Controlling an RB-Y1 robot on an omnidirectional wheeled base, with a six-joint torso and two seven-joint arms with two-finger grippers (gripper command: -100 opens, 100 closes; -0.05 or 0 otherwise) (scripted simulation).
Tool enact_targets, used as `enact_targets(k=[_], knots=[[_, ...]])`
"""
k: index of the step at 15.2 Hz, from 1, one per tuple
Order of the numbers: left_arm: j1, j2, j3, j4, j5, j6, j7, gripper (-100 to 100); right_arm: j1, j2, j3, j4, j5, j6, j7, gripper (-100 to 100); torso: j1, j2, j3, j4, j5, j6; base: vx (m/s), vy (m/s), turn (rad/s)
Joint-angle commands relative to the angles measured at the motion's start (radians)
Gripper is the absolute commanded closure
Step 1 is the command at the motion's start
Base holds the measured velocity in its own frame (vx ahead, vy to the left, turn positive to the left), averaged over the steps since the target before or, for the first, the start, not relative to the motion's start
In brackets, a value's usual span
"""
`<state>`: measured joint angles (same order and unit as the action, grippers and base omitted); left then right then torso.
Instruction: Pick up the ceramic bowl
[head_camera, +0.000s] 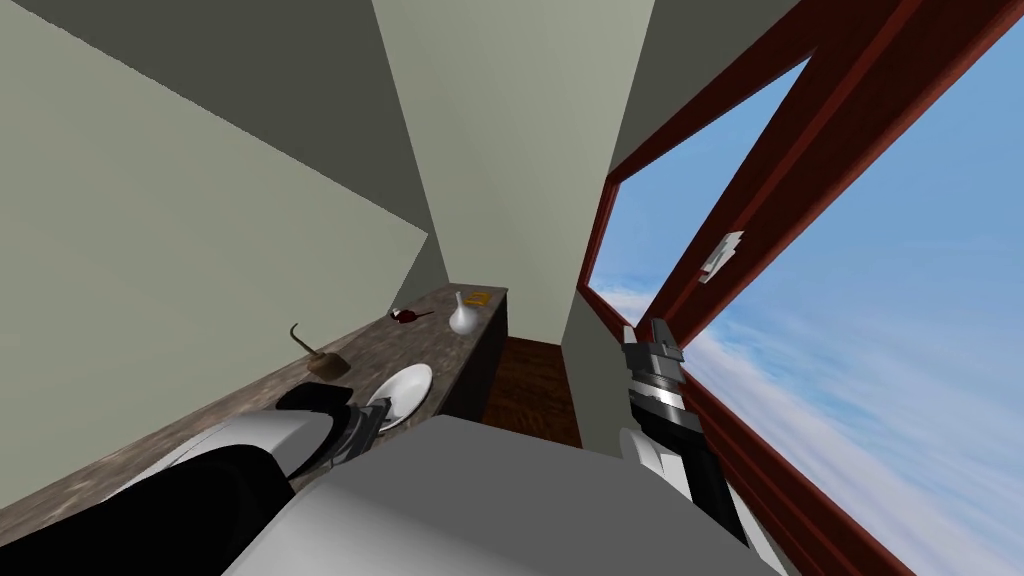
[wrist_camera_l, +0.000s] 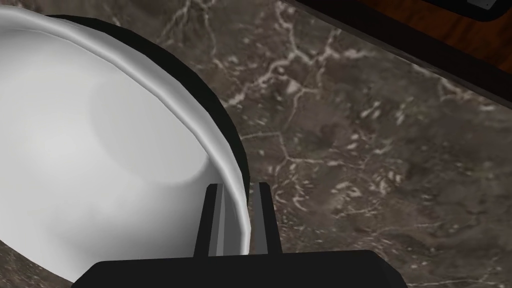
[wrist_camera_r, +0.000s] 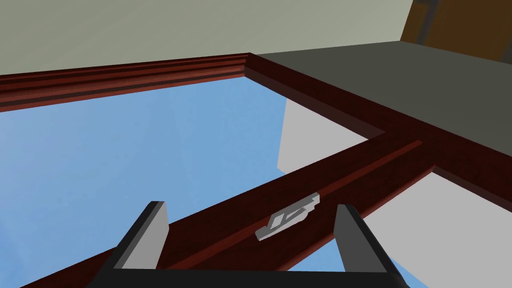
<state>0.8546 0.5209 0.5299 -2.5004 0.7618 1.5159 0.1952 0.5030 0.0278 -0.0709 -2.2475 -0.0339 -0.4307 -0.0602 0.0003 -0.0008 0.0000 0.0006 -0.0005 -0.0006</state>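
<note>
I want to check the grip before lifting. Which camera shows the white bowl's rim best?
The left wrist view: the white bowl is close up, the left gripper shut on its rim. The head view shows it small on the counter, partly behind the left arm. The right wrist view points away, right gripper open.

Left arm was extended low and forward. Left gripper (wrist_camera_l: 237, 186) was clamped narrowly, one finger on each side of the white bowl (wrist_camera_l: 100, 150) rim. Right arm was held up at the right side. Right gripper (wrist_camera_r: 250, 205) had fingers spread wide, holding nothing.
</note>
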Motion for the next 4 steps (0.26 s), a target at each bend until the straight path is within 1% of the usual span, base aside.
enact_targets(k=[1,3,4], knots=[[0.012,0.001,0.015,-0.037,0.015,0.022,0.012,100,0.0,0.0,0.0,0.0,0.0,0.0,0.0,0,0.0,0.0,0.0,0.0,0.0,0.0,0.032,0.026,0.063],[0.019,0.003,0.023,-0.058,0.024,0.035,0.019,100,0.0,0.0,0.0,0.0,0.0,0.0,0.0,0,0.0,-0.001,0.0,0.0,0.0,0.0,0.028,0.024,0.043],[0.017,0.002,0.021,-0.043,0.021,0.025,0.012,100,0.0,0.0,0.0,0.0,0.0,0.0,0.0,0,0.0,-0.001,0.0,0.0,0.0,0.0,0.015,0.012,0.011]])
